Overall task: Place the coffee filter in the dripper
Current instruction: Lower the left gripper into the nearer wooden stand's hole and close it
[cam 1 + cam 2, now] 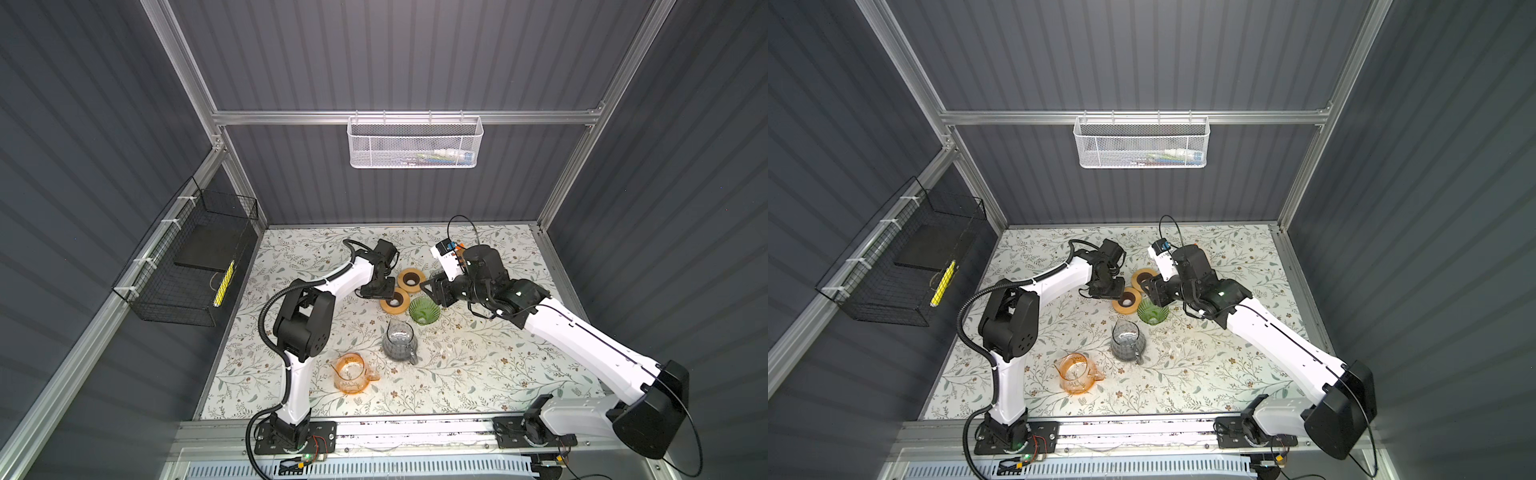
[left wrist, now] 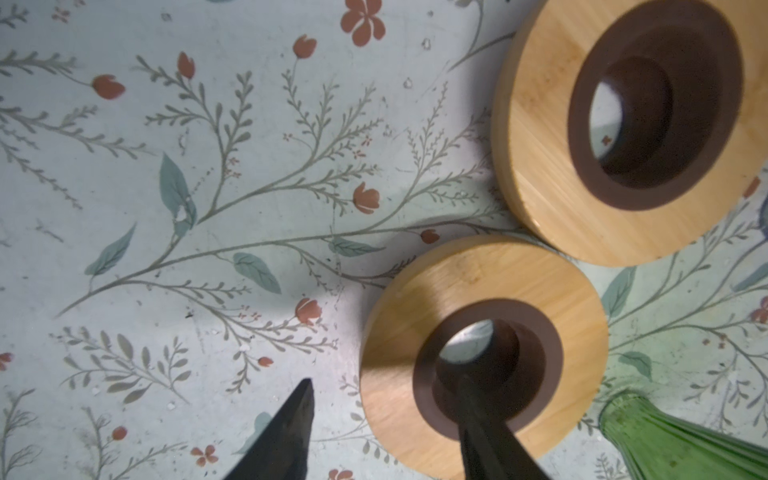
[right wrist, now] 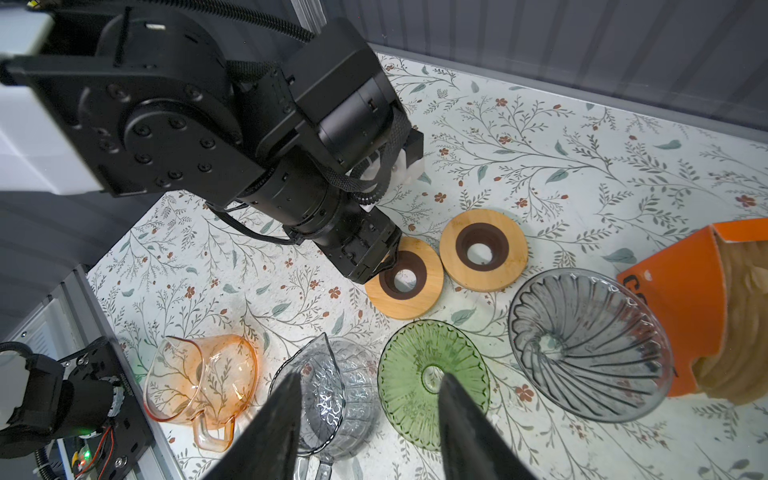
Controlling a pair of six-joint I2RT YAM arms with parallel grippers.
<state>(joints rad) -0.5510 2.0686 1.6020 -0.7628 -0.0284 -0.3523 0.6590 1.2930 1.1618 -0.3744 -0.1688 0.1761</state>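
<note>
- Right gripper [image 3: 371, 376] apart, near ribbed green dripper [image 3: 411, 365]
- Tan stacked filters [image 3: 748, 316] in orange box [image 3: 681, 299], well apart from it
- Left gripper [image 2: 384, 382] apart, astride wooden ring [image 2: 540, 299] rim

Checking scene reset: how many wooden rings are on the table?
2. The nearer ring lies under the left gripper, one jaw in its hole. The farther ring lies just behind it, slightly right in both top views. No others visible in any view.
</note>
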